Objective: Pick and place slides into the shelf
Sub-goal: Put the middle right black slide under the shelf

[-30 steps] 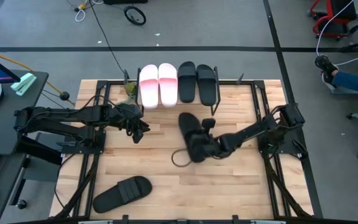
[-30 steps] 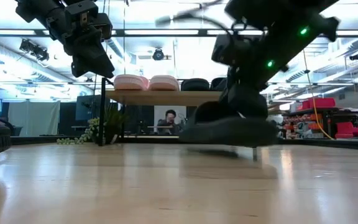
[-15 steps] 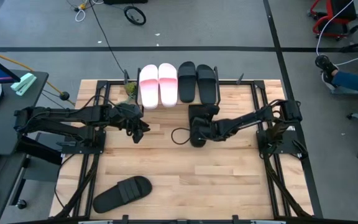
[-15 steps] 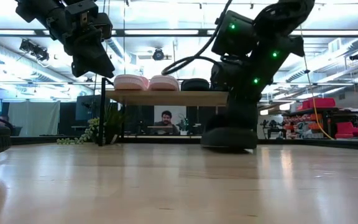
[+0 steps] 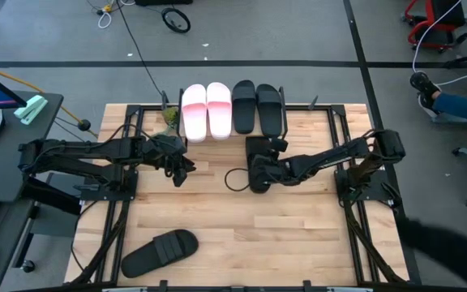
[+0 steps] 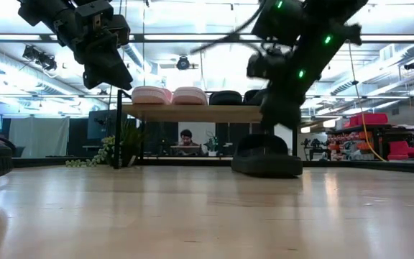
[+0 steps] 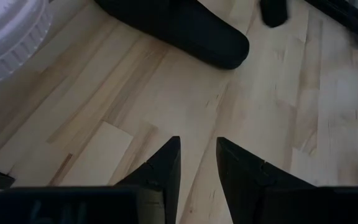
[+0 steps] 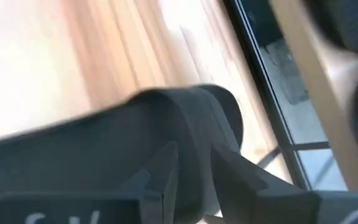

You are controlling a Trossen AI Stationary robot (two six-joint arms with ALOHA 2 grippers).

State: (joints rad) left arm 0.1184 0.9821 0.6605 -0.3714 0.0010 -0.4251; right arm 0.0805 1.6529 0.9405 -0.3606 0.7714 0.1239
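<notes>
The shelf (image 5: 297, 118) stands at the table's far edge with two pale pink slides (image 5: 206, 111) and two black slides (image 5: 258, 107) lying on its plank (image 6: 192, 113). A third black slide (image 5: 259, 152) lies sole down on the table just in front of the shelf. My right gripper (image 5: 256, 172) is over it, opening. A fourth black slide (image 5: 159, 250) lies at the near left of the table. My left gripper (image 5: 182, 170) hovers left of centre, above bare wood, with a narrow gap between its fingers (image 7: 166, 158). My right gripper (image 8: 194, 163) has let go of the strap (image 8: 185, 112) of the black slide. It comes from above, slanting in from the table's right. The slide (image 6: 266, 162) rests flat on the tabletop, lengthwise toward the shelf.
A small plant (image 5: 170, 116) stands by the shelf's left leg. A cable loop (image 5: 233, 178) hangs from the right arm. A person (image 6: 187, 139) sits in the room behind. Bare wood lies open across the table's middle and near right.
My right gripper has carried the black slide toward the far edge and the shelf. It has turned the slide lengthwise and lowered it from a tilted, lifted pose until it lies flat on the table. My left arm has kept still.
</notes>
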